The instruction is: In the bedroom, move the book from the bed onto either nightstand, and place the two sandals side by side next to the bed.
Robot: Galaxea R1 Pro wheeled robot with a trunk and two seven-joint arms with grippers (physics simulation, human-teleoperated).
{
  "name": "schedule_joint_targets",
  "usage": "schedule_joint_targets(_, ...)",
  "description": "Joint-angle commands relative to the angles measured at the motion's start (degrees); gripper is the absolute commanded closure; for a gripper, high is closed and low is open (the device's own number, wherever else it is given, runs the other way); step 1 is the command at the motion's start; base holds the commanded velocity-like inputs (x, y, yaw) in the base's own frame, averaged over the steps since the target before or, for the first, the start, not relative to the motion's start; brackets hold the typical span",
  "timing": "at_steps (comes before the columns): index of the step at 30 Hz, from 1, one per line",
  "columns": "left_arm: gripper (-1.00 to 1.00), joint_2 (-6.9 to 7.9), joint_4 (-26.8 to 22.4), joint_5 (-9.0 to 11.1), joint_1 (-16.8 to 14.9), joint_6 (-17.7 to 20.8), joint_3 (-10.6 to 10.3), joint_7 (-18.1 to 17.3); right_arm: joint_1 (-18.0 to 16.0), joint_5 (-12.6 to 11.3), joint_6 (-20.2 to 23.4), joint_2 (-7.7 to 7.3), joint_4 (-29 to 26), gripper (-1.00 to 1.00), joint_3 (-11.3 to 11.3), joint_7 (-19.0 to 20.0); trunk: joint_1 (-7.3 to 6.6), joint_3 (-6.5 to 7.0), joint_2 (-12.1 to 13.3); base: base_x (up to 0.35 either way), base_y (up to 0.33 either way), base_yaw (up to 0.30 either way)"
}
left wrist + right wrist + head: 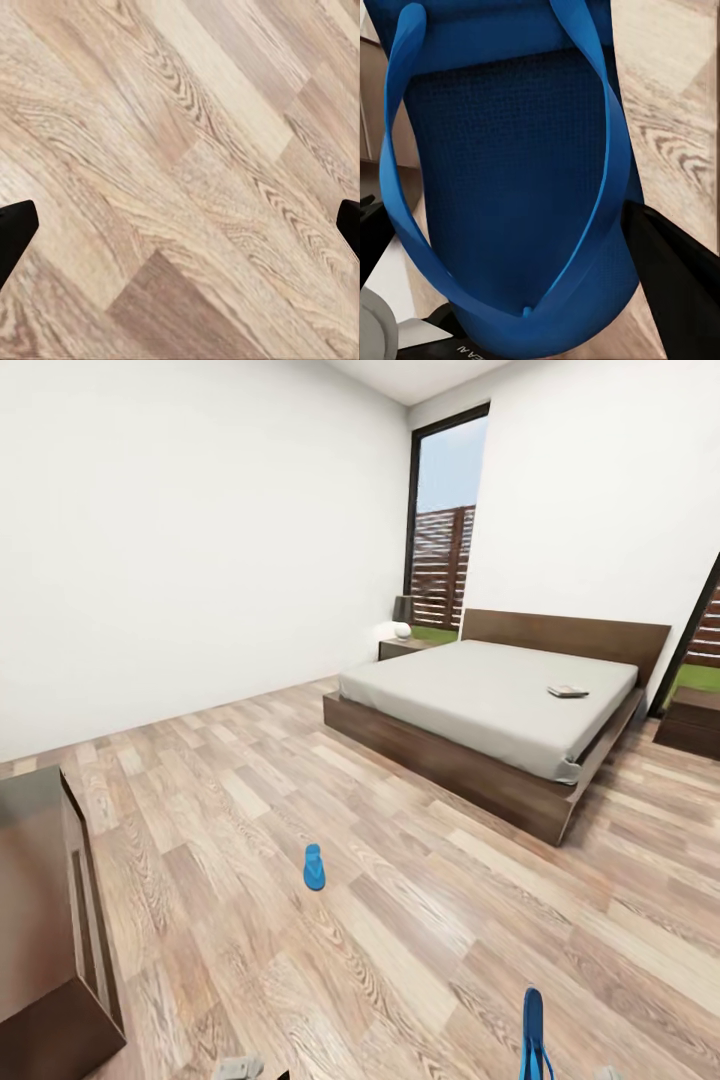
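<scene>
The right hand grips one blue sandal, the left hand hangs open over bare floor, so carrying it toward the bed seems next, the other sandal lying mid-floor and the book near the mattress's right edge.
</scene>
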Motion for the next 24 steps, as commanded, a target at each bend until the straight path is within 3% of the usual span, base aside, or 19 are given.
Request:
schedule_joint_targets(1, -1.00, 0.02, 0.08, 0.50, -0.04, -0.25, -0.48, -0.14, -0.09, 0.23, -0.02, -0.02, 0.21, 1.00, -0.56, 0.21, 0.02, -0.06, -0.02, 0.319, -0.113, 0.000)
schedule_joint_targets(24, -1.00, 0.07, 0.08, 0.50, -0.04, -0.21, -0.48, -0.14, -0.09, 0.23, -0.02, -0.02, 0.21, 1.00, -0.56, 0.21, 0.02, -0.06, -0.02, 0.319, -0.099, 0.000)
